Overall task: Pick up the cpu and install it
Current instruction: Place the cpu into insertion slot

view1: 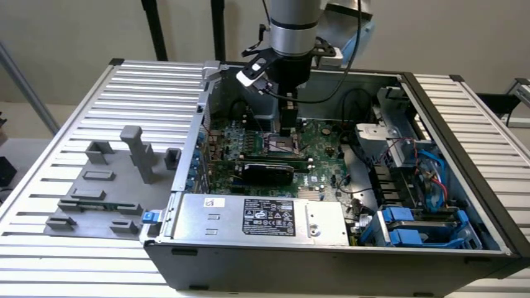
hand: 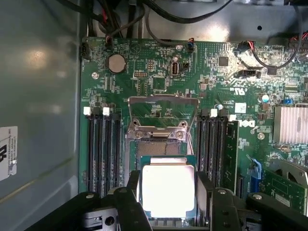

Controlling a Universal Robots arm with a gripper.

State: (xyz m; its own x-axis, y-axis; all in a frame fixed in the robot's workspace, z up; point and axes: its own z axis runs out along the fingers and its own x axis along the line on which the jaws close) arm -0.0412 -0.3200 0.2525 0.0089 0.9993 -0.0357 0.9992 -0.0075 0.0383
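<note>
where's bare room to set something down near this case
Bare slats beyond the blocks, and the table strip at the exterior view's right of the case. Inside is crowded: board, cables, claw gripping the cpu.

My arm (view1: pixel 291 15) is a smooth silver-grey tube ringed by a black band, with a pale blue joint cap (view1: pixel 354 38) beside it and a thin black cable (view1: pixel 358 59) running along it. Below that is a black wrist block (view1: pixel 290 69) carrying a small camera module (view1: pixel 251 76) with a white face. My gripper (hand: pixel 168 192) is matte black, its two fingers (hand: pixel 133 190) flat and square-edged, with round silver screws (hand: pixel 109 221) set into the base.
</note>
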